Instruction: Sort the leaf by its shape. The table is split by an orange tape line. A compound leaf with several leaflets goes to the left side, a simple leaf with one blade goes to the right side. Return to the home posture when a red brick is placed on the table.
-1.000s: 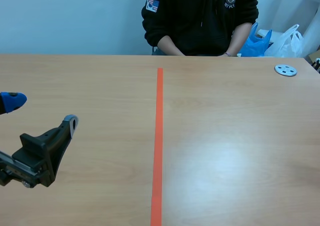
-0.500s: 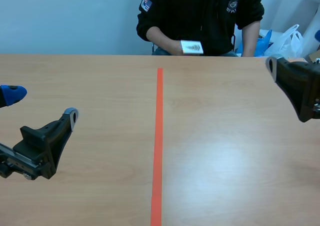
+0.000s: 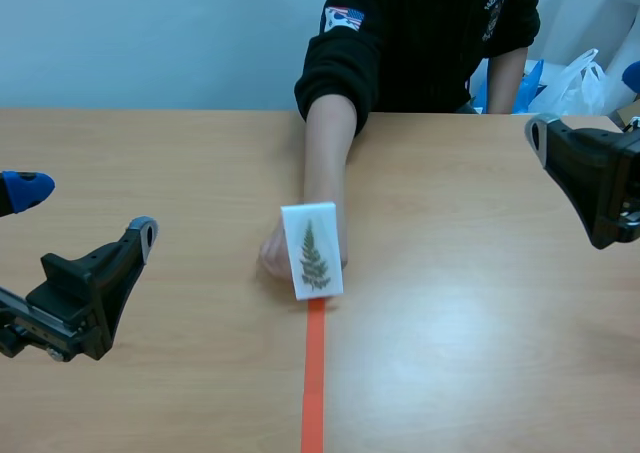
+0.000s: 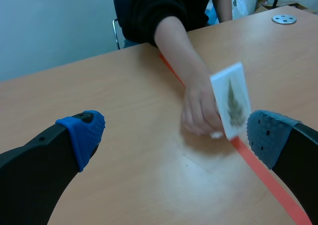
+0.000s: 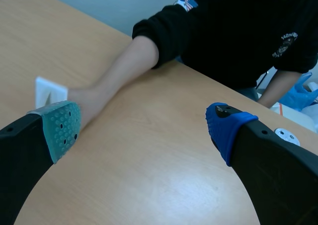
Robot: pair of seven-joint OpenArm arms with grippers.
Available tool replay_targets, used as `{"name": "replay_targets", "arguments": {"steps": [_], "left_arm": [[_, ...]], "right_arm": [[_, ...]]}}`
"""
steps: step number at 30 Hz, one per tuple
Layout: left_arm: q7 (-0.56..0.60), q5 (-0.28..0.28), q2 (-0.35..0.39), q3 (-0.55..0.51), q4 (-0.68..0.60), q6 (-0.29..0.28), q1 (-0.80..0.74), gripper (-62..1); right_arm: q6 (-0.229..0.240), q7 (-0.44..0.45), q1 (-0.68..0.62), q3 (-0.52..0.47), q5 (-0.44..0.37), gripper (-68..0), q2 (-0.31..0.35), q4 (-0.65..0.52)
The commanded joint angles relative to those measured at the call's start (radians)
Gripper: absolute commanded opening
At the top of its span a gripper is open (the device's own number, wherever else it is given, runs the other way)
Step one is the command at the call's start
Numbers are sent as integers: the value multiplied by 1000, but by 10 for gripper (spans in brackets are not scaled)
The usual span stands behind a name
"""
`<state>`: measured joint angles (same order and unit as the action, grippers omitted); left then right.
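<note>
Table (image 3: 480, 303): open wood at three and nine o'clock of the white fern-leaf card (image 3: 312, 250) on the tape line (image 3: 313, 373); left gripper (image 3: 85, 215) and right gripper (image 3: 586, 105) both spread.

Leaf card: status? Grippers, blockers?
Left gripper open, right gripper open, both empty. Leaf card, fern-like print, held upright over tape line. Person's hand on it, in the way.

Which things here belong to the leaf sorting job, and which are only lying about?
For the job: white card picturing a green fern-like leaf, held by a person's hand.
Lying about: round grey metal disc; blue plastic bag; white plastic bag.
</note>
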<state>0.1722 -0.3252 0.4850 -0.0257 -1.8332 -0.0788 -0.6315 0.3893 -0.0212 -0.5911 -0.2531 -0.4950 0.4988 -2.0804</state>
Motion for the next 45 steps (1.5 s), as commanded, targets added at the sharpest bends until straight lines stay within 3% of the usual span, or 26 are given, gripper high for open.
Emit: {"name": "replay_targets", "arguments": {"steps": [1, 28, 36, 45], "left_arm": [[18, -4, -5, -1, -13, 2, 0, 4], [18, -4, -5, -1, -13, 2, 0, 4], [18, -4, -5, -1, -13, 2, 0, 4], [18, -3, -5, -1, -13, 2, 0, 4]], "right_arm": [[-3, 16, 12, -11, -6, -161, 8, 5], [-2, -15, 13, -10, -6, -161, 26, 43], [1, -16, 86, 40, -6, -161, 43, 192], [5, 4, 238, 232, 22, -161, 91, 406]]}}
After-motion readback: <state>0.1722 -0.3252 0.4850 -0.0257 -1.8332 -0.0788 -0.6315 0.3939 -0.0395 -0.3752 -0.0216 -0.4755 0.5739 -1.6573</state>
